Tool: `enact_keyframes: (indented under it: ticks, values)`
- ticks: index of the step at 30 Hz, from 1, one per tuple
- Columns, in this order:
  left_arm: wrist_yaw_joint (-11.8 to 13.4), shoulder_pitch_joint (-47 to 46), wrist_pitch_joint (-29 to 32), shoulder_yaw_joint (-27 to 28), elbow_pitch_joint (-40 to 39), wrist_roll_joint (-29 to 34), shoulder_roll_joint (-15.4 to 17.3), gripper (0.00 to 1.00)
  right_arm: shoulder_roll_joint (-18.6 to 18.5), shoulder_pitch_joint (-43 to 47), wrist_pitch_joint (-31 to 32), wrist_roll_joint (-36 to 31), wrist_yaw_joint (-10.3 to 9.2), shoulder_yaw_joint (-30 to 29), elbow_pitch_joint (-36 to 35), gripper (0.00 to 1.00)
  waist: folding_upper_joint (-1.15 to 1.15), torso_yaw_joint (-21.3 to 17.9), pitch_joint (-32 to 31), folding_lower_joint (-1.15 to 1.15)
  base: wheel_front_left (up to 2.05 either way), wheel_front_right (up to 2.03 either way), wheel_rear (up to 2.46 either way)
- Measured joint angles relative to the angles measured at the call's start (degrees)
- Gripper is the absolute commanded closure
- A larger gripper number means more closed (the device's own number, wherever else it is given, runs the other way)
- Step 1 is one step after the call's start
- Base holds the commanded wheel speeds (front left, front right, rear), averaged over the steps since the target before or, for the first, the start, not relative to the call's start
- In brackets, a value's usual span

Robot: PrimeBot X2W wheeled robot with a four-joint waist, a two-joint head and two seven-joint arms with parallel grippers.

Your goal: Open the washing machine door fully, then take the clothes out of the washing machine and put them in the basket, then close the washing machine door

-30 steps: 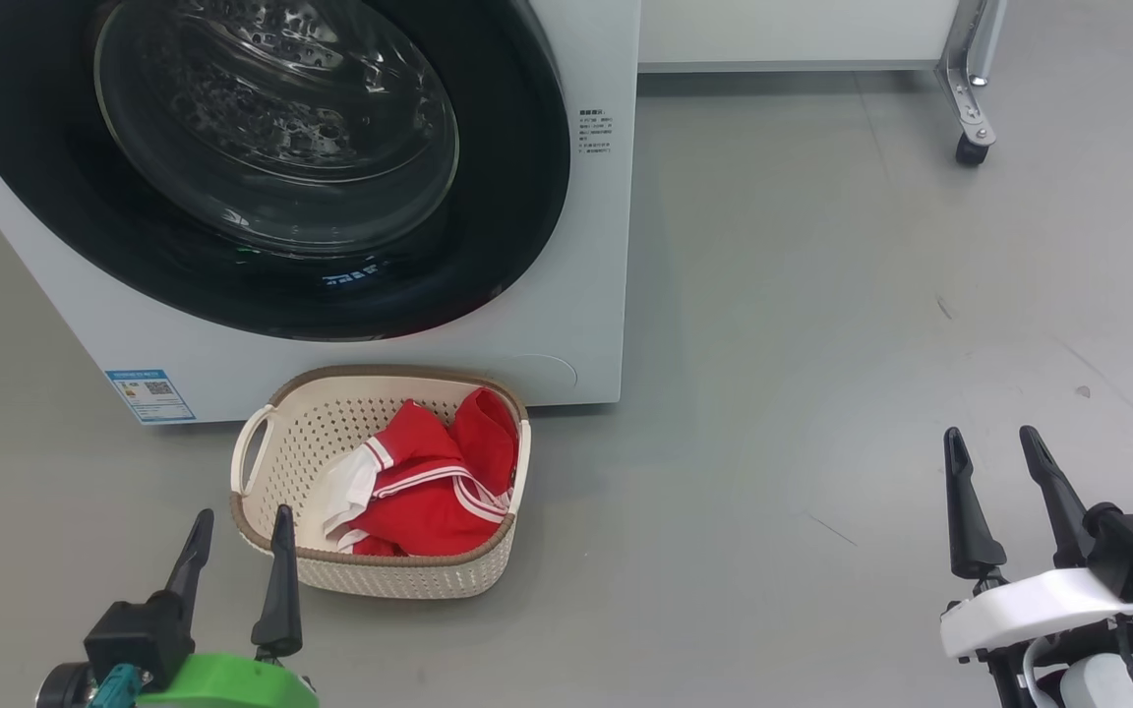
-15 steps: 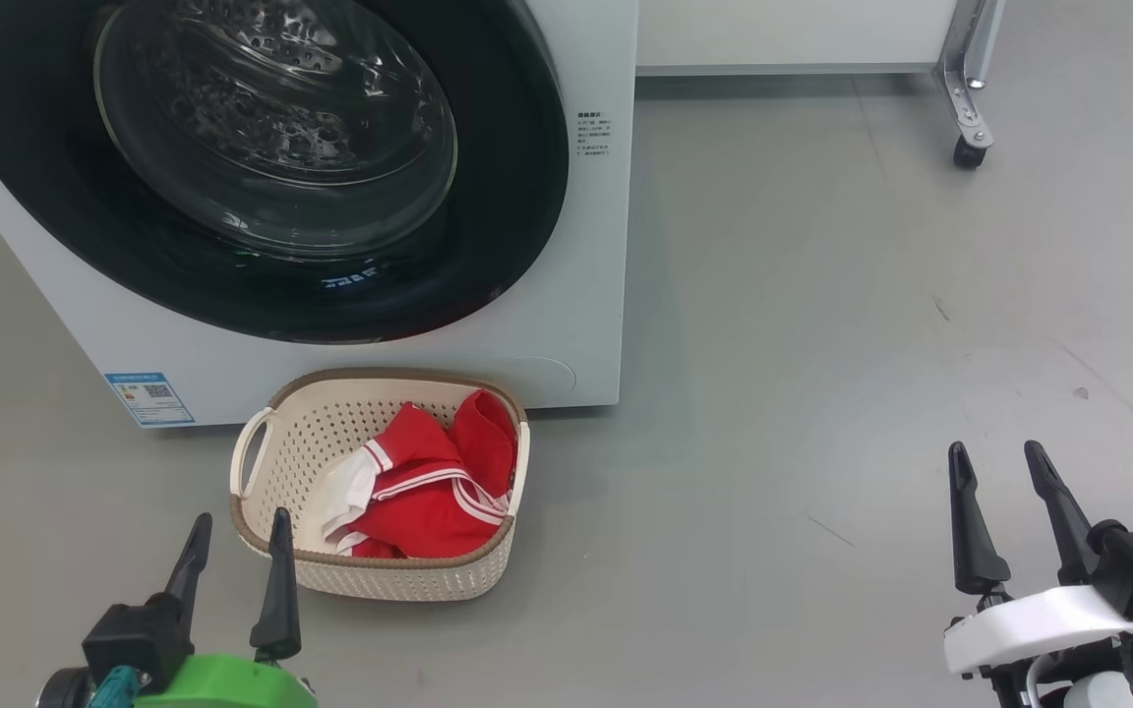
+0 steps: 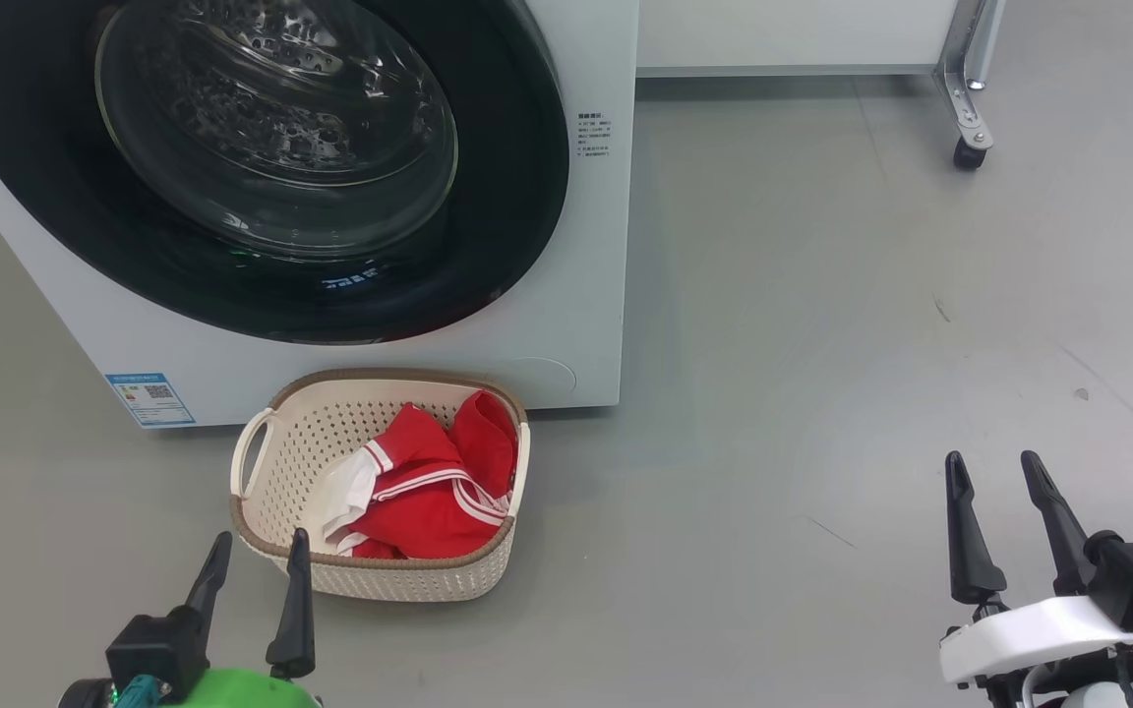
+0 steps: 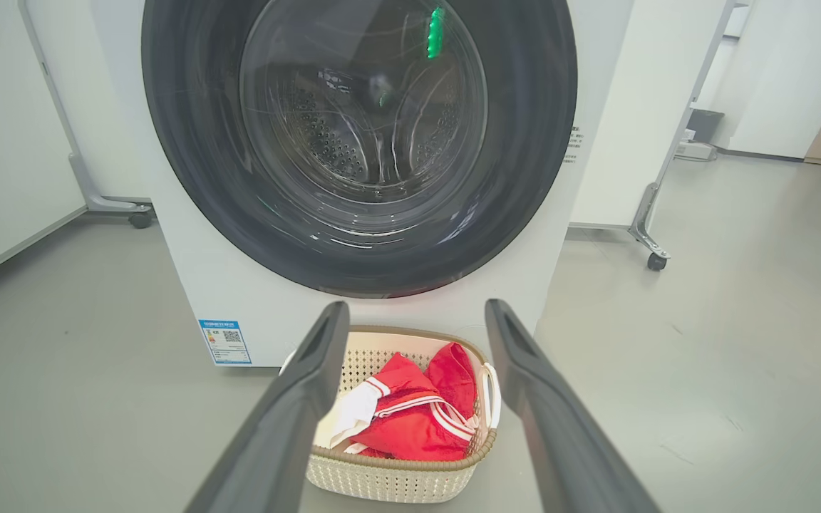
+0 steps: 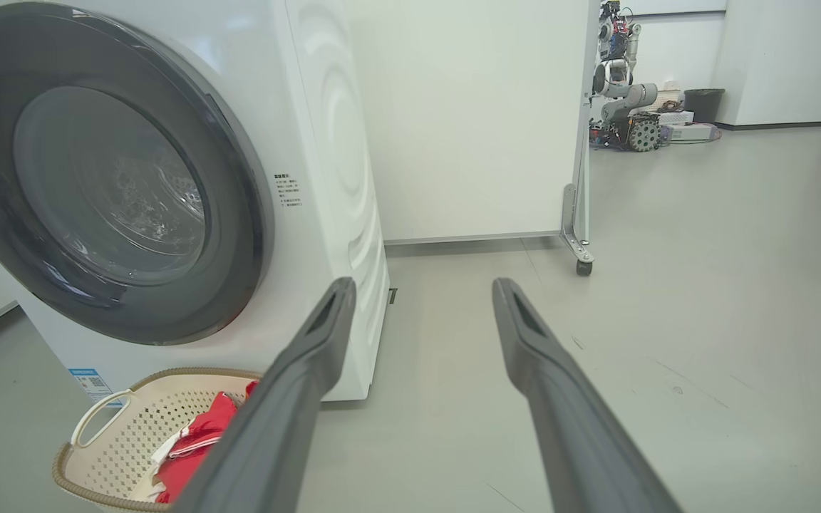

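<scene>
head view: the washing machine (image 3: pixel 576 295), a white box with smooth flat panels, stands on a matt grey floor (image 3: pixel 822 344). the washing machine door (image 3: pixel 517 226), a wide glossy black ring round a bulging clear glass bowl, lies shut against the front, and the perforated steel drum (image 3: pixel 271 118) shows through the glass. a blue label (image 3: pixel 150 397) sits low on the front, at its left. the basket (image 3: pixel 409 580), cream perforated plastic with a brown woven-look rim and loop handles, stands on the floor just before the washer's base. it holds the clothes (image 3: pixel 429 492), crumpled red fabric with white stripes and a pale piece. the left gripper (image 3: pixel 261 536) has two dark tapered fingers spread and empty, just beside the basket's near left corner. the right gripper (image 3: pixel 990 458), likewise spread and empty, is well apart to the right.

left wrist view: basket and clothes lie between and beyond the parted fingers, below the shut door.

right wrist view: the parted fingers frame bare floor; the basket sits at lower left, partly behind one finger, before the washer.
</scene>
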Motion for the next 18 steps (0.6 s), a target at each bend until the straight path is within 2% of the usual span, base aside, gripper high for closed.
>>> enact_keyframes:
  ticks: [18]
  values:
    - [-0.94, -0.01, 0.00, -0.51, 0.15, -0.03, 0.00, 0.00, 0.78, 0.14, 0.00, -0.99, 1.26, -1.31, -0.01, 0.00, 0.00, -0.12, -0.10, 0.00, 0.00, 0.00, 0.00]
